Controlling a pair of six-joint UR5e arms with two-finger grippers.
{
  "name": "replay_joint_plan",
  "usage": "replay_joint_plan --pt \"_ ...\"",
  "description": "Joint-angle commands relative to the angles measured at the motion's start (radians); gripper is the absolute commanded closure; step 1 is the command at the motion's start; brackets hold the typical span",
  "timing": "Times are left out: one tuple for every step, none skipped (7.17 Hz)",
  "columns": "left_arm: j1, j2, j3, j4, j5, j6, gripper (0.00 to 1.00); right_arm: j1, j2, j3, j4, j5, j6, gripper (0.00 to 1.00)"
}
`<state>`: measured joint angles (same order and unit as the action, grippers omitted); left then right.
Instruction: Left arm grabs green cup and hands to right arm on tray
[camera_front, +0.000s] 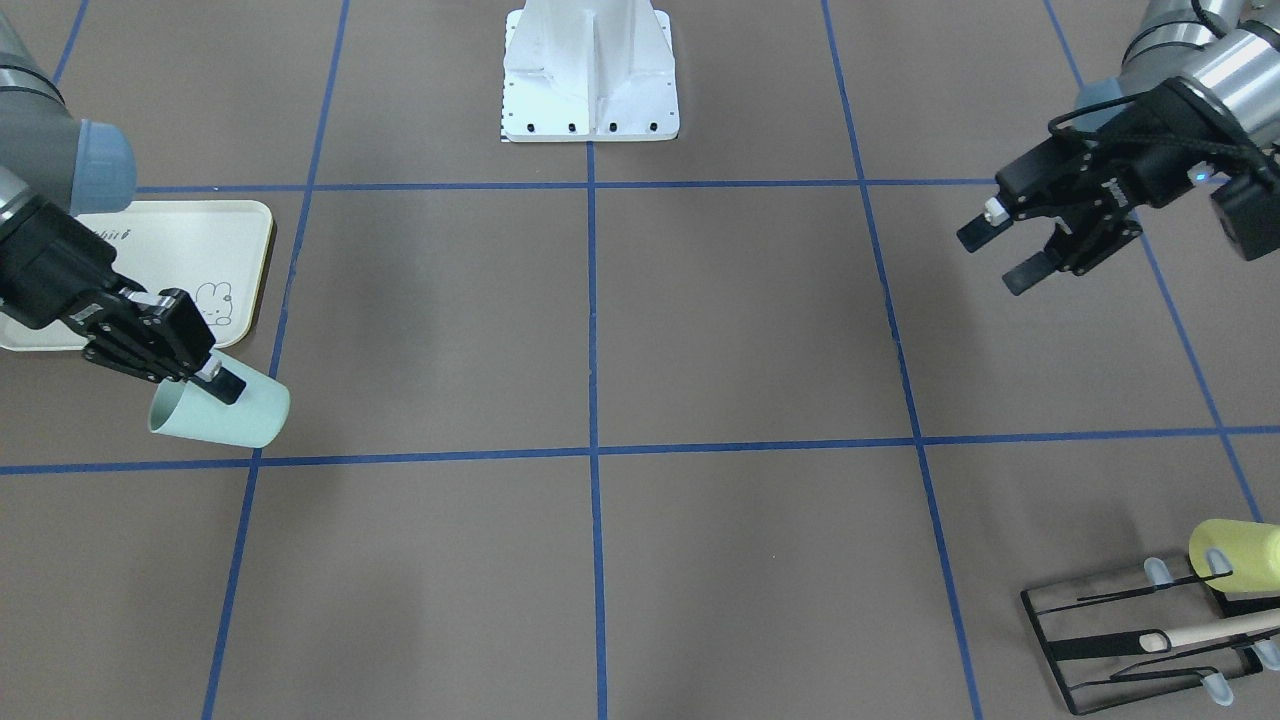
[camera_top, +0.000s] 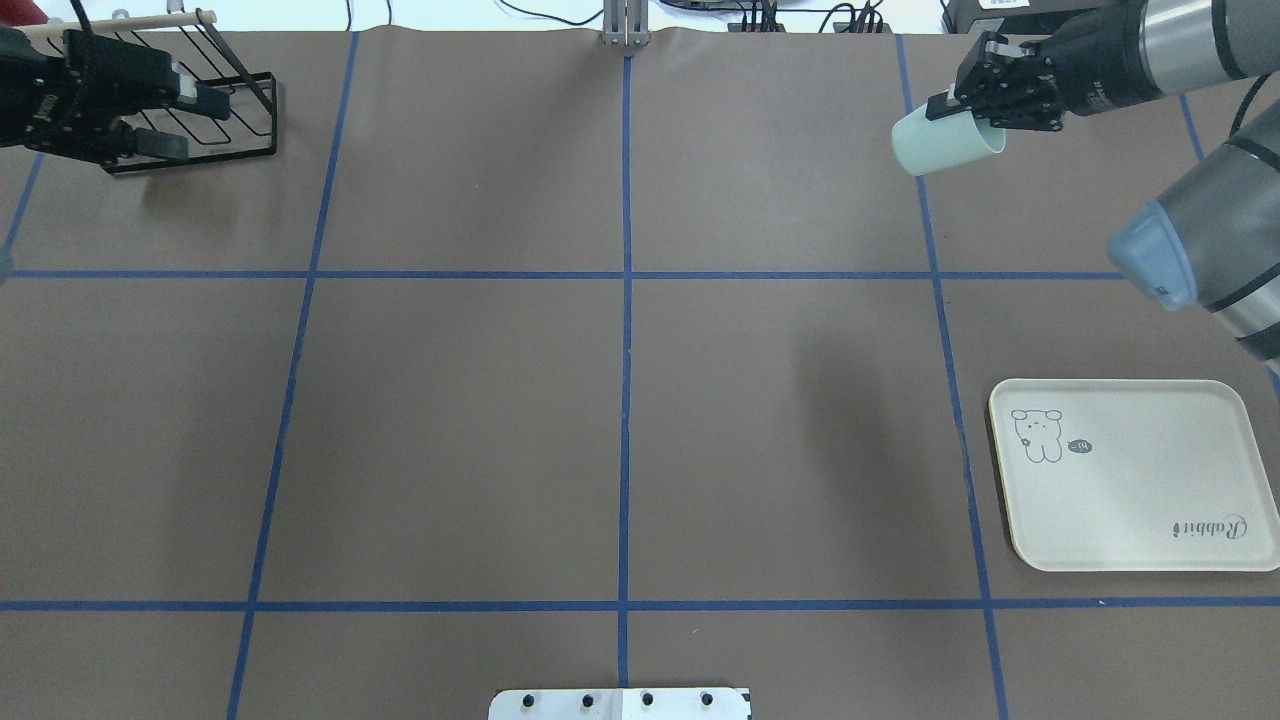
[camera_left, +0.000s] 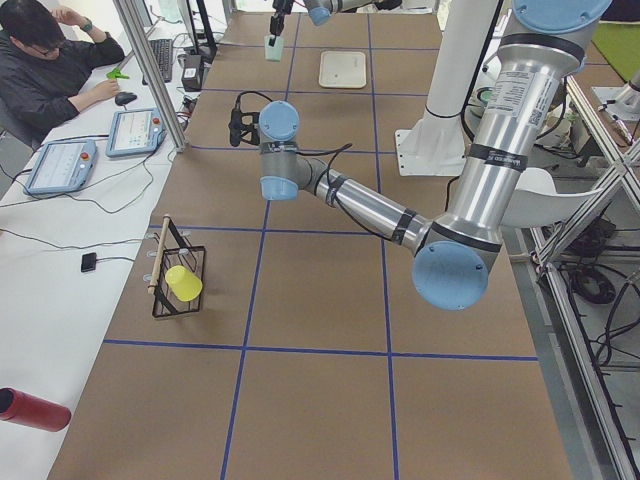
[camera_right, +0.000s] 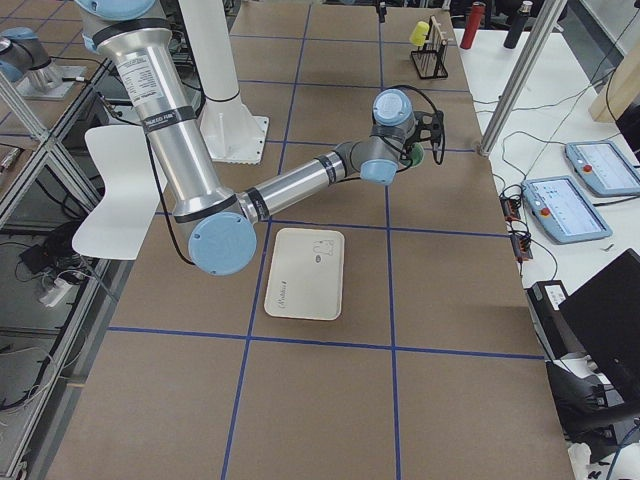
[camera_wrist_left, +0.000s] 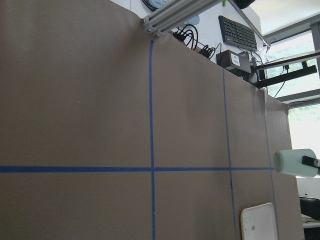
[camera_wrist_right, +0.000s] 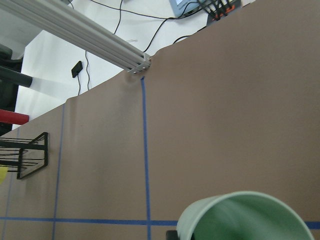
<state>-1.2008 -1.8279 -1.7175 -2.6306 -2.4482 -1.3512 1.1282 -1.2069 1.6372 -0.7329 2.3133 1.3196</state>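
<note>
Overhead view, table (camera_top: 450, 430) brown with a blue tape grid. Right gripper (camera_top: 945, 105) sits at 1 o'clock from table centre, jaws clamped on the green cup (camera_top: 950, 145). The cup is carried on its side, clear of the table surface, mouth pointing away from the table's middle. One finger (camera_front: 225, 383) lies across the outer wall near the rim; the other finger is hidden, so cannot tell whether it is inside or behind. Right wrist view shows the cup's rim and pale green interior (camera_wrist_right: 250, 220) at 6 o'clock of the frame. The tray (camera_top: 1130, 500) lies flat at 4 o'clock from table centre, bunny drawing toward its far inner corner, "Rabbit" script at the near outer corner. The cup is at 11 o'clock from the tray and apart from it, not over it in the overhead view; in the front-facing view it appears just off the tray's corner (camera_front: 170, 240). Left gripper (camera_top: 195, 125) is at 10 o'clock from table centre, raised, jaws spread wide with nothing between them. Behind it in the overhead view stands a black wire rack (camera_top: 250, 120). A yellow-green cup (camera_front: 1235, 555) lies on the rack's prongs, a wooden stick (camera_front: 1220, 630) beside it. Left wrist view catches the green cup (camera_wrist_left: 295, 162) at 3 o'clock and a tray corner (camera_wrist_left: 258, 222) at 5 o'clock
</note>
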Motion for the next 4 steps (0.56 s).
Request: replay_joint_plan --pt "-0.104 0.083 -0.001 0.143 0.015 0.371 0.00 0.057 -0.052 0.003 -0.113 -0.005 -0.234 1.00" --pt "-0.147 0.120 -0.001 0.222 0.044 0.579 0.01 0.071 -0.086 0.006 -0.150 -0.027 -0.347 1.00" --pt "-0.170 0.166 -0.001 0.288 0.117 0.789 0.01 0.071 -0.112 0.007 -0.202 -0.066 -0.464 1.00" --pt "-0.172 0.239 0.001 0.319 0.211 0.960 0.01 0.071 -0.135 0.012 -0.258 -0.084 -0.544 1.00"
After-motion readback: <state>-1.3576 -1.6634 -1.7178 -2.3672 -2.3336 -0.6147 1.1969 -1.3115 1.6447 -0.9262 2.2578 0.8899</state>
